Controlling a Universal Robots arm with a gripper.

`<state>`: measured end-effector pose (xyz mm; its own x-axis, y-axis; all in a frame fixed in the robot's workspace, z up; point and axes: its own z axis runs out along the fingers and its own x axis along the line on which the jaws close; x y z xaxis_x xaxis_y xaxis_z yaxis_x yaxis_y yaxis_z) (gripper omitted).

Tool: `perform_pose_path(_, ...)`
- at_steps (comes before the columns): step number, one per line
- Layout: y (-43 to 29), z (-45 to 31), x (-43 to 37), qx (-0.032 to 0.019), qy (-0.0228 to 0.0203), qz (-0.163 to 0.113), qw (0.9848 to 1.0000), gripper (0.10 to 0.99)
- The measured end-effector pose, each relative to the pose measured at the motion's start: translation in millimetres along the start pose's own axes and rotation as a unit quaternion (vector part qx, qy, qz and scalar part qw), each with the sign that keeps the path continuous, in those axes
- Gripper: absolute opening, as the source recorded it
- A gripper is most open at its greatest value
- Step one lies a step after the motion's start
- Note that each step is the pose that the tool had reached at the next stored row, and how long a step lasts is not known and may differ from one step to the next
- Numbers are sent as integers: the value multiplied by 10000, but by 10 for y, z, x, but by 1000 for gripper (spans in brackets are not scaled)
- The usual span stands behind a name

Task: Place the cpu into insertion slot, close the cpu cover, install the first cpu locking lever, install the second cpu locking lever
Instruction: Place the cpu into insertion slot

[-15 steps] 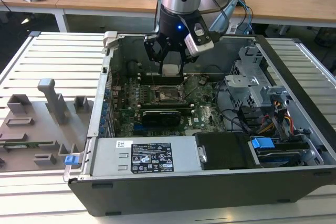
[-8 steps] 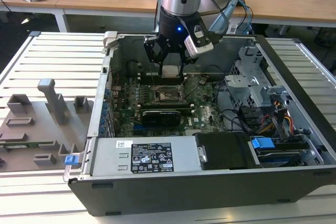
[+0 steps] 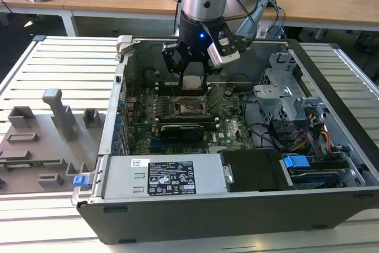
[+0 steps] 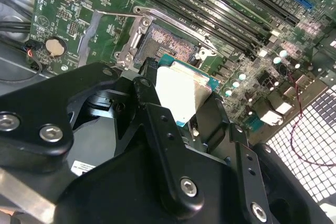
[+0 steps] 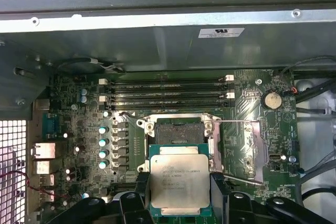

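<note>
My gripper [image 3: 192,80] hangs inside an open computer case, shut on the cpu [image 3: 192,83], a flat square chip with a pale metal top. In the first wrist view the cpu [image 5: 179,181] sits level between the two black fingers [image 5: 140,190]. The dark square insertion slot [image 5: 179,134] lies on the green board beyond it, uncovered and with nothing in it. In the second wrist view the cpu [image 4: 181,94] hovers beside the insertion slot [image 4: 170,43]. A silver frame [image 5: 210,129] rims the slot; the cpu cover stands open. Thin wire levers [image 5: 239,122] stick out sideways.
Long black memory slots [image 5: 168,92] run behind the socket. The case's back wall [image 5: 157,45] stands close behind those. A power supply [image 3: 160,179] fills the front, a drive cage [image 3: 284,96] the exterior view's right. Grey fixtures [image 3: 56,114] stand on the table outside.
</note>
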<state>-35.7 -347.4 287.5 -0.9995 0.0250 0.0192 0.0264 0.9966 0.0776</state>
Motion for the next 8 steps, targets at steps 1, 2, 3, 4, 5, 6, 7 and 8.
perform_pose_path(1,-1,9,0,0,0,0,10000,541)
perform_pose_path(2,-1,18,0,0,0,0,10000,541)
perform_pose_path(3,-2,26,0,0,0,0,10000,541)
perform_pose_path(4,-3,32,-1,0,0,0,10000,541)
perform_pose_path(5,-3,36,-1,0,0,0,10000,541)
perform_pose_path(6,-3,41,-1,0,0,0,10000,541)
perform_pose_path(7,-4,46,-1,0,0,0,10000,541)
perform_pose_path(8,-4,54,-1,0,0,0,10000,541)
